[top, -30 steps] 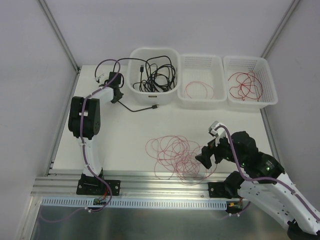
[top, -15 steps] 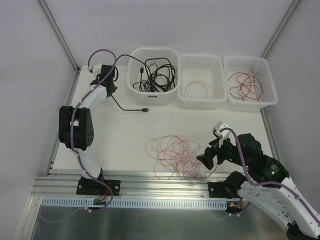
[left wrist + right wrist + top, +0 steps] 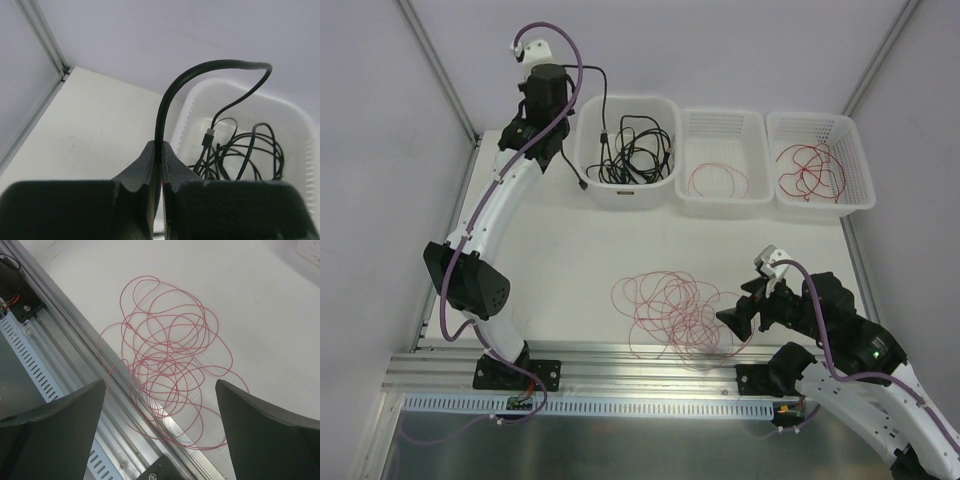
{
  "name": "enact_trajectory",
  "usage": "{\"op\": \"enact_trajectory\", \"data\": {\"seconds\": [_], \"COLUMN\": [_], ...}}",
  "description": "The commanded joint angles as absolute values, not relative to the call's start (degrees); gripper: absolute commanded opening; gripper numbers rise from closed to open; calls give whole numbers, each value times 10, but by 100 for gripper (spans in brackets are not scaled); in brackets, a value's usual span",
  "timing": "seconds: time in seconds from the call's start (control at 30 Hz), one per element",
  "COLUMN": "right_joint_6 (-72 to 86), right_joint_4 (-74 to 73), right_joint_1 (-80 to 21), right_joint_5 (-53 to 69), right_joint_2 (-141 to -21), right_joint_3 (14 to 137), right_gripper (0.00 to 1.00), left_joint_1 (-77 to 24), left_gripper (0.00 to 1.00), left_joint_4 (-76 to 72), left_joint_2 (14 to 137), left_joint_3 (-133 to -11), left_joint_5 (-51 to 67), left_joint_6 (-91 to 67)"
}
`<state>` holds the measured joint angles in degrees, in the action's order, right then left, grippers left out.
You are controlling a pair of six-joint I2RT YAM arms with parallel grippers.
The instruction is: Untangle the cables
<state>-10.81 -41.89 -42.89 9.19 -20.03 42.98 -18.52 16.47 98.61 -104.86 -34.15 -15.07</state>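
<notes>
My left gripper is raised beside the left bin's far left corner. It is shut on a black cable. In the left wrist view the shut gripper pinches that cable, which arcs up and right into the bin onto a pile of black cables. Its plug end hangs by the bin's front left. A tangle of thin red wire lies on the table near the front rail. My right gripper is open just right of it. The right wrist view shows the gripper above the red wire.
Three white containers stand in a row at the back. The middle basket holds one red loop. The right basket holds red wires. A metal rail runs along the table's front edge, and red loops overlap it.
My left arm has risen and swung back, lifting the black cable off the table; its plug end went from the table to beside the bin. My right gripper drifted slightly right.
</notes>
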Motion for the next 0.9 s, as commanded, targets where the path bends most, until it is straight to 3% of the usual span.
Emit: {"op": "enact_trajectory", "data": {"seconds": [0.0, 0.3, 0.6, 0.87], "right_joint_6": [-97, -93, -91, -76], "right_joint_4": [-414, -407, -406, -410], "right_joint_1": [-432, -432, -431, -432], "right_joint_5": [83, 84, 84, 91], "right_joint_2": [-192, -198, -191, -188], "right_joint_3": [448, 439, 437, 437], "right_gripper": [97, 97, 97, 97], "left_joint_1": [-206, -233, -233, -233], "left_gripper": [0, 0, 0, 0], "left_joint_4": [145, 142, 103, 100], "left_joint_2": [985, 1043, 1127, 1234], "left_joint_3": [-1156, -1307, -1238, -1183], "left_joint_5": [-388, -350, -355, -264], "left_joint_6": [-73, -48, -81, -137]}}
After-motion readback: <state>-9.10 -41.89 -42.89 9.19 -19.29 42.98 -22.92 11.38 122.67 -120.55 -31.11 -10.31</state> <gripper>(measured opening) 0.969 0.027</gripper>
